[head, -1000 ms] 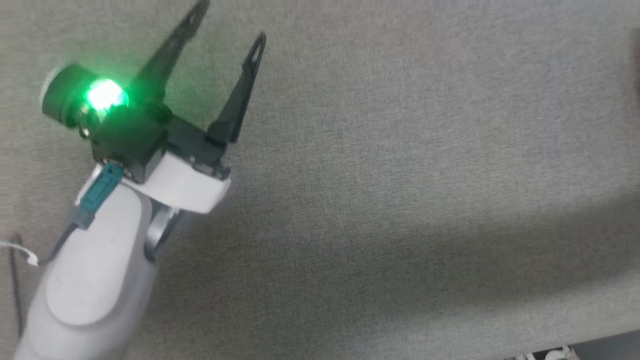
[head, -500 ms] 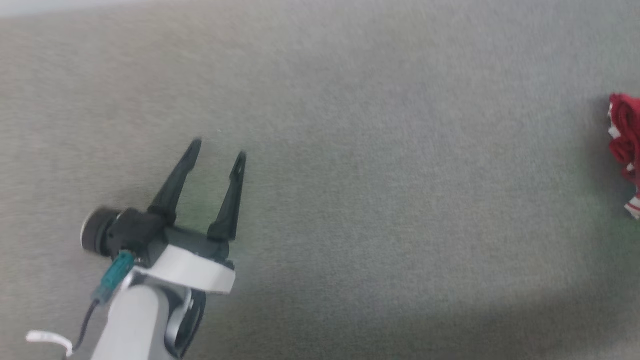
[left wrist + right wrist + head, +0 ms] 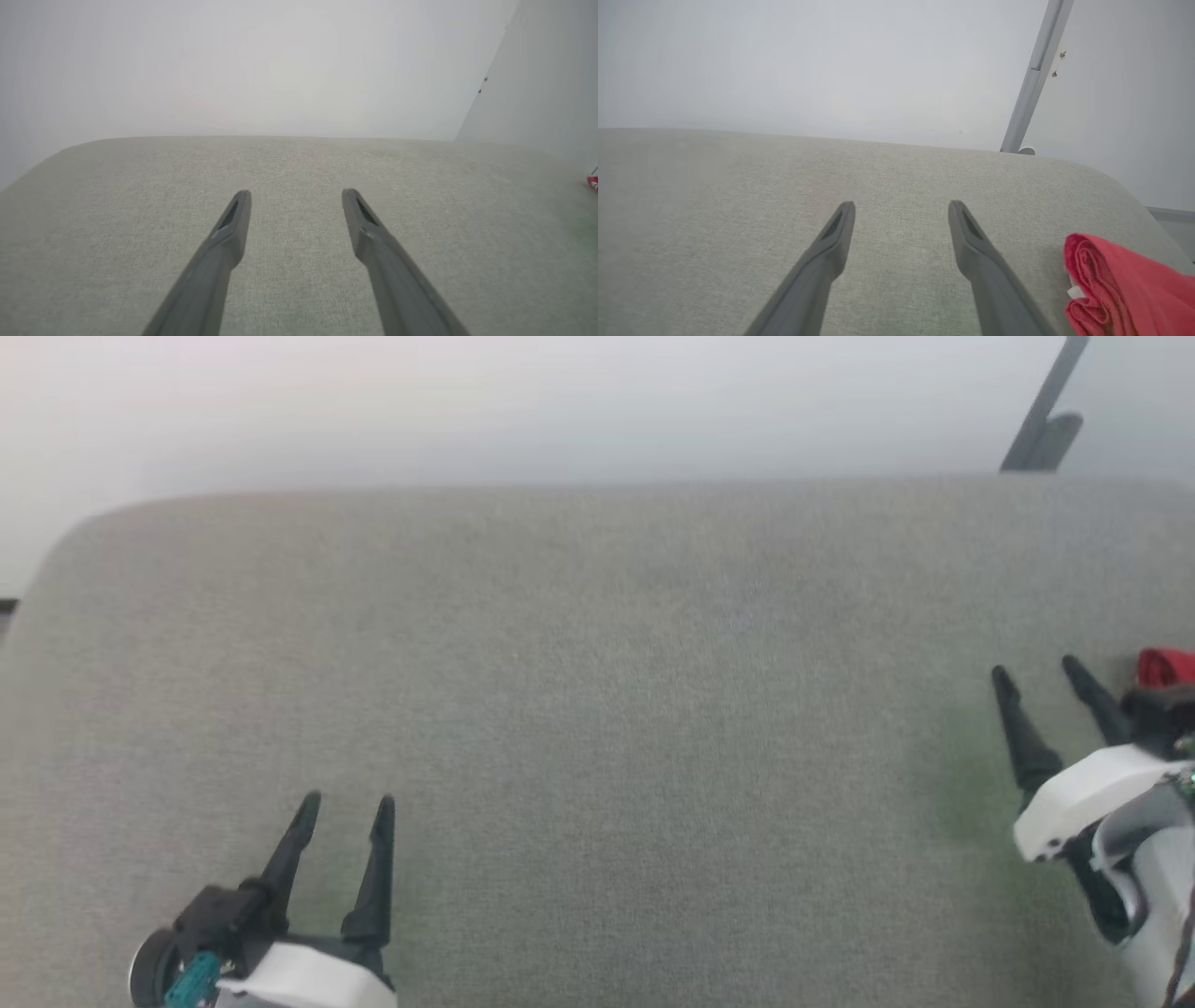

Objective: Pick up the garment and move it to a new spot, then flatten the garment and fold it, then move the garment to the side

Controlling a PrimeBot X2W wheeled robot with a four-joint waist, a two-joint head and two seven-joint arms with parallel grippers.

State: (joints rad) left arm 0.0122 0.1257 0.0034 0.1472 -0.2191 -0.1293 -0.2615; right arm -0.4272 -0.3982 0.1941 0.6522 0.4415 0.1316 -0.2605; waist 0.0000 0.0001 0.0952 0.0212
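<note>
Plainly, you had two tools above the one grey desk (image 3: 597,709): the left tool (image 3: 348,799) and the right tool (image 3: 1034,665), both spread wide, each holding nothing. One garment (image 3: 1125,289), red and folded, lay at the desk's right end, just beside the right tool.

One red garment (image 3: 1165,666). One grey table (image 3: 597,709). Two grippers, the left gripper (image 3: 348,798) and the right gripper (image 3: 1033,665), each with two dark fingers (image 3: 375,877), four in all. One grey pole (image 3: 1046,406) behind the table.
</note>
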